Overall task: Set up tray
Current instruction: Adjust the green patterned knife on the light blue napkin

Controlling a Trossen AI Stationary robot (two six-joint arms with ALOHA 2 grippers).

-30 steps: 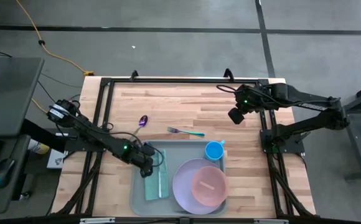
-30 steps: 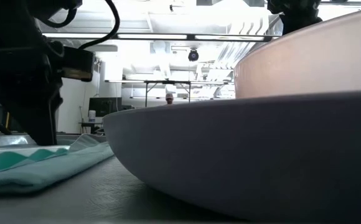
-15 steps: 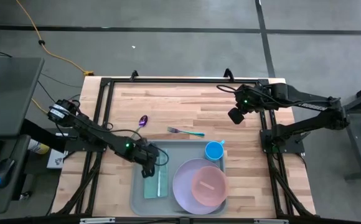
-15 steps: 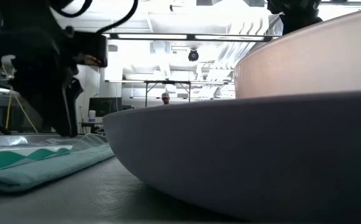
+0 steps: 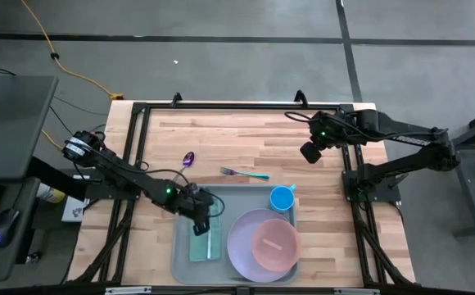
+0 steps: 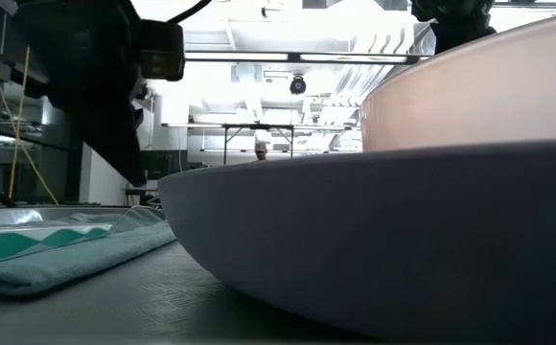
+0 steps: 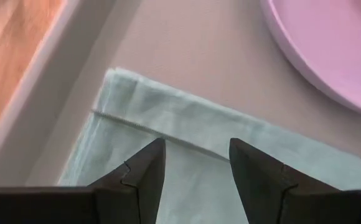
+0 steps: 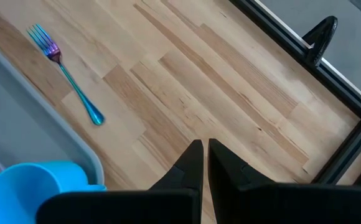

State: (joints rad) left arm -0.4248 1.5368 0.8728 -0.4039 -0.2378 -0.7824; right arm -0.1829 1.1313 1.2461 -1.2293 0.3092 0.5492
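Note:
The grey-blue tray [image 5: 236, 195] lies at the near middle of the table. On it are a folded teal cloth [image 5: 205, 243] at the left, a lilac plate [image 5: 246, 246] carrying a pink bowl [image 5: 275, 243], and a blue cup [image 5: 282, 197] at the far right corner. My left gripper [image 5: 204, 220] hangs open just above the cloth's far end [image 7: 187, 124], touching nothing; the low view shows it [image 6: 129, 163] clear of the cloth [image 6: 57, 249]. My right gripper [image 5: 309, 153] waits shut, high over the table's far right [image 8: 203, 152].
A fork with a teal handle [image 5: 244, 173] and a purple spoon [image 5: 187, 160] lie on the bare wood beyond the tray. The fork [image 8: 68, 81] also shows in the right wrist view. A black frame [image 5: 221, 106] borders the table.
My left gripper has risen off the teal cloth and drifted a little toward the table's right, staying open. The cloth stays flat on the tray.

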